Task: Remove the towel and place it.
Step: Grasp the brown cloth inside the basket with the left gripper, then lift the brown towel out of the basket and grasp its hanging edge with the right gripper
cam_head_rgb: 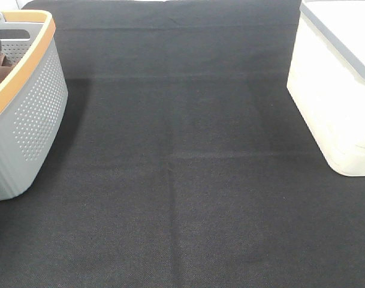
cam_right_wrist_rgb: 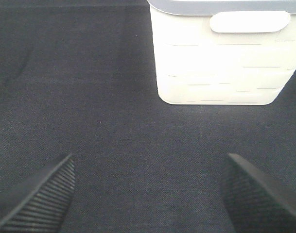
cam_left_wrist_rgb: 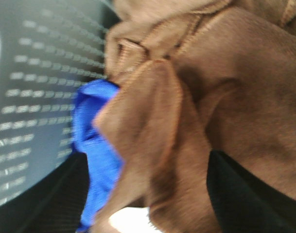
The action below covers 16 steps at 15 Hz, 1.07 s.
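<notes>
Reddish-brown fuzzy microfibre towel (cam_left_wrist_rgb: 225, 97) lies bunched inside grey perforated plastic basket (cam_left_wrist_rgb: 36, 87), left tool (cam_left_wrist_rgb: 150, 199) straddling it to lift it out, grip unclear; right tool (cam_right_wrist_rgb: 150, 196) hangs spread wide, empty, above black fabric-covered bench (cam_right_wrist_rgb: 89, 97)

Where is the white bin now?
In the exterior high view the white bin stands at the right edge, on the black mat, opposite the grey basket at the left.

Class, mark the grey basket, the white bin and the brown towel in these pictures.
grey basket (cam_head_rgb: 35, 114): exterior high view, perforated side wall.
white bin (cam_head_rgb: 326, 102): exterior high view, side wall.
brown towel (cam_left_wrist_rgb: 250, 92): left wrist view, fuzzy face beside the stitched hem.
</notes>
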Tool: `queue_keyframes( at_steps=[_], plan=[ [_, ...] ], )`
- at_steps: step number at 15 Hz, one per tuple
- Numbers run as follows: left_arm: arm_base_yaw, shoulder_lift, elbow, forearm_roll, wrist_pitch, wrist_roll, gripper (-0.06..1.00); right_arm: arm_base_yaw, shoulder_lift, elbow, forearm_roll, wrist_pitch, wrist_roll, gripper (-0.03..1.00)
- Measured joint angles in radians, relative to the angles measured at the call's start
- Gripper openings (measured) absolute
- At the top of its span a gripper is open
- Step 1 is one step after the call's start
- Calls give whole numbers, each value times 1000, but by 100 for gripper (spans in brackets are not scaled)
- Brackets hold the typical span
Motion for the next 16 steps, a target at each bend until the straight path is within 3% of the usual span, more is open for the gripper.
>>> queue_keyframes(
  at_steps=[3,5,6,7,11,13,16],
  plan=[
    [0,34,-9,-24,-33,1,50,0,0,0,0,0,0,78],
    [0,38,-9,-28,-46,5,18,0,0,0,0,0,0,78],
    [0,38,-9,-28,-46,5,18,0,0,0,0,0,0,78],
    [0,40,-9,-29,-40,27,2,0,0,0,0,0,0,78],
    [0,-46,-29,-77,55,58,0,0,0,0,0,0,0,78],
    [0,-175,-43,-136,125,71,0,0,0,0,0,0,0,78],
    [0,-354,-45,-229,129,79,0,0,0,0,0,0,0,78]
  ],
)
